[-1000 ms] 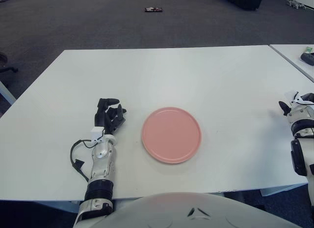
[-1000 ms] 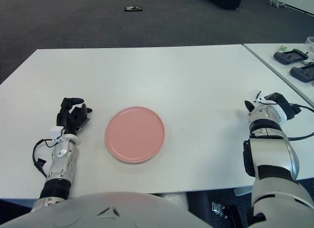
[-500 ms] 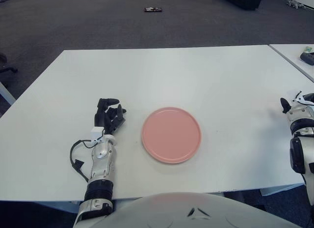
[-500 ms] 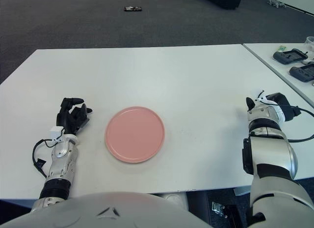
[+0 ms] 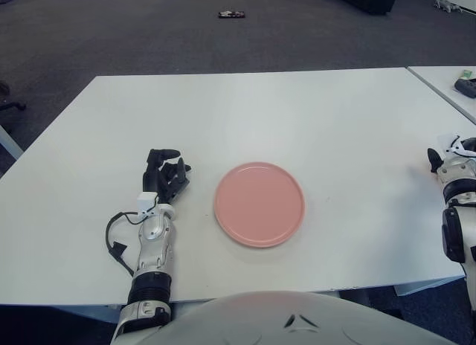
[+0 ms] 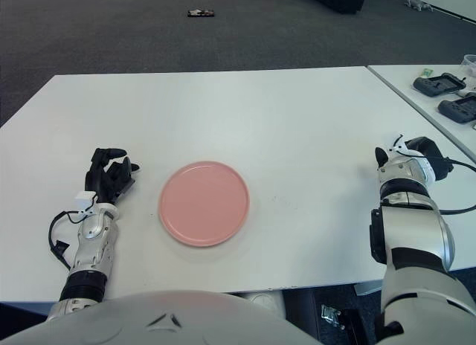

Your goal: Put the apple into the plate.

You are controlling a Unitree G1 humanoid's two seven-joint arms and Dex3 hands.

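Beside plate, left robot hand empty.

You see a smooth, matt white table carrying a pink plate with a soft satin sheen. The left hand looks like matt black plastic, its forearm silvery metal. The floor is rough dark carpet.

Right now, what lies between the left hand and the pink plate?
Only bare white table separates the left hand from the pink plate, in both eye views.
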